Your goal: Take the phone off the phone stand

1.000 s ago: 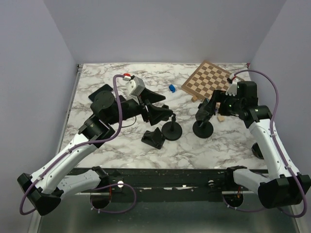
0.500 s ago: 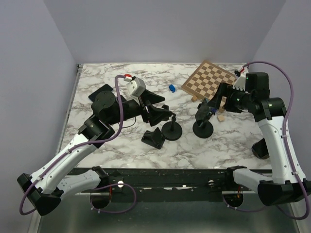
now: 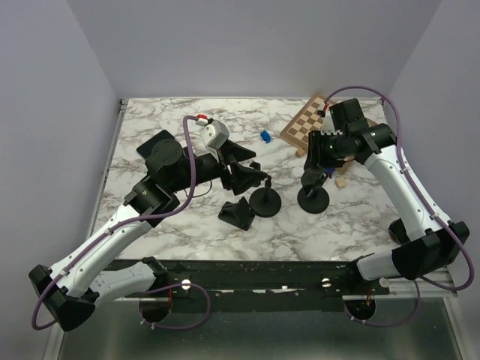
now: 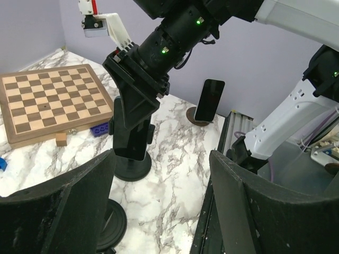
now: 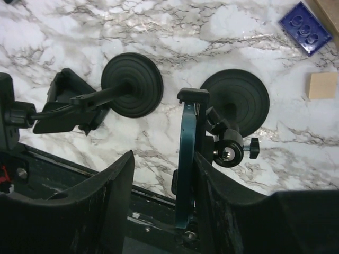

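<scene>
On the desk [image 3: 345, 217], toward the near side, the phone [image 5: 185, 159] stands upright in the clamp of the phone stand [image 5: 233, 98]. The right wrist camera sees it edge-on. The right end effector [image 5: 165, 164] hangs over it with its fingers half open, one on each side of the phone and not closed on it. The left end effector [image 4: 161, 169] is wide and holds nothing. Farther back lies a chessboard [image 3: 319, 124].

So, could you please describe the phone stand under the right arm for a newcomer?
Start at the wooden chessboard at the far right of the white marble table. Just nearer than it is a black round-based phone stand. It sits right of a similar black stand, and is the one with a teal-edged phone upright beneath the right hand.
</scene>
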Controlling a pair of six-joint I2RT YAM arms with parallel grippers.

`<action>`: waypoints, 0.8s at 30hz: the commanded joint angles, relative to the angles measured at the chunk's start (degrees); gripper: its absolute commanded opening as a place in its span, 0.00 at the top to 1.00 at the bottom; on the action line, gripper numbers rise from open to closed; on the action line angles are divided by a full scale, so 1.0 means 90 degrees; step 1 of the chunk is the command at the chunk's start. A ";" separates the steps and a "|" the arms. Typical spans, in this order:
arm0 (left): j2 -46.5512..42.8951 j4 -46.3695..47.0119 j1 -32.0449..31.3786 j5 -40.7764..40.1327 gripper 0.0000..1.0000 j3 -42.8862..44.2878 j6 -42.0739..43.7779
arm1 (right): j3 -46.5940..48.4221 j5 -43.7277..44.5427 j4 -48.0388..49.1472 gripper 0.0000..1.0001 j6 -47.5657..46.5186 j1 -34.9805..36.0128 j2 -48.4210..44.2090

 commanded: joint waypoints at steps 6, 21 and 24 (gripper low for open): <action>0.0091 -0.0047 -0.0035 0.0023 0.21 0.0047 0.0041 | 0.0622 0.1604 -0.0384 0.63 -0.0358 0.0418 0.0466; 0.0090 0.0060 -0.0046 0.0108 0.21 -0.0013 -0.0055 | 0.0744 0.0423 -0.0148 0.99 -0.2945 0.1620 0.0720; 0.0114 0.0077 -0.0046 0.0131 0.21 -0.0027 -0.0078 | 0.0394 -0.1035 -0.0376 0.99 -0.4386 0.1621 0.0362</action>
